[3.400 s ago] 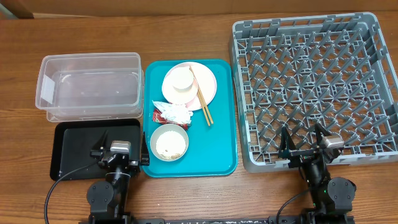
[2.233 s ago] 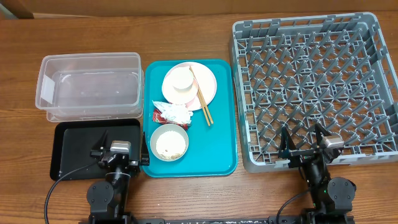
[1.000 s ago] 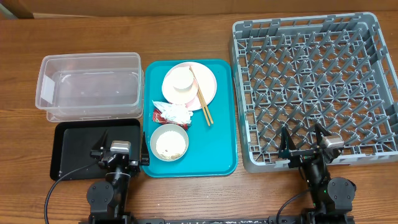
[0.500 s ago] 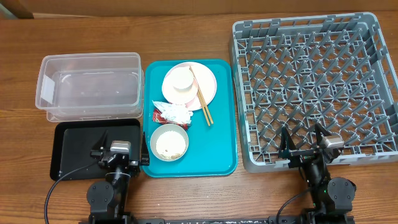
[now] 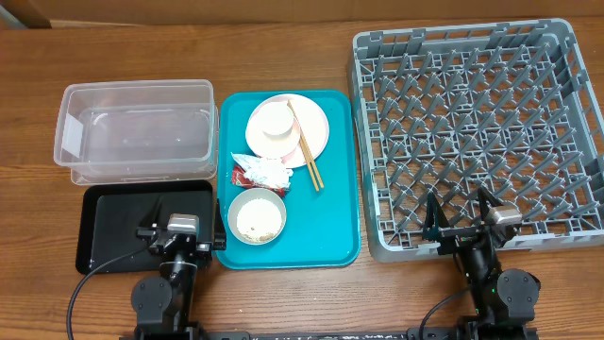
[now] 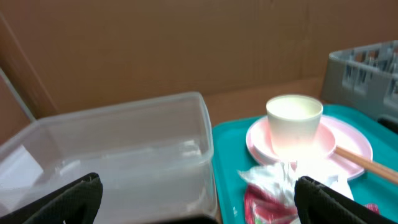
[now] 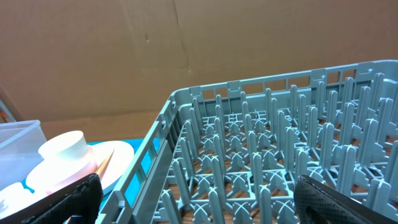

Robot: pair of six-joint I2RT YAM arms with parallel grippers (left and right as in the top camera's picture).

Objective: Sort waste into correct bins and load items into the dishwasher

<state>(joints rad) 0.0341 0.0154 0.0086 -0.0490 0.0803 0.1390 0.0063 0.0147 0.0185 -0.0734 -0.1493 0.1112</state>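
Observation:
On the teal tray, a pink plate [image 5: 318, 127] carries an upright white cup [image 5: 273, 121] and wooden chopsticks [image 5: 308, 153]. Below it lie a crumpled napkin [image 5: 270, 172] and a red-and-white wrapper [image 5: 241, 176], then a pale bowl [image 5: 257, 215] with rice in it. The clear tub [image 5: 137, 127] and black tray [image 5: 118, 222] sit at the left, and the grey dish rack [image 5: 472, 132] at the right. My left gripper [image 5: 184, 229] [image 6: 199, 208] is open over the black tray's right part. My right gripper [image 5: 460, 222] [image 7: 202, 208] is open at the rack's near wall. Both hold nothing.
The teal tray [image 5: 335, 212] lies between the bins and the rack. The rack's upright pegs [image 7: 267, 162] stand right in front of the right gripper. A brown cardboard wall [image 6: 186, 43] closes off the back of the wooden table [image 5: 283, 47].

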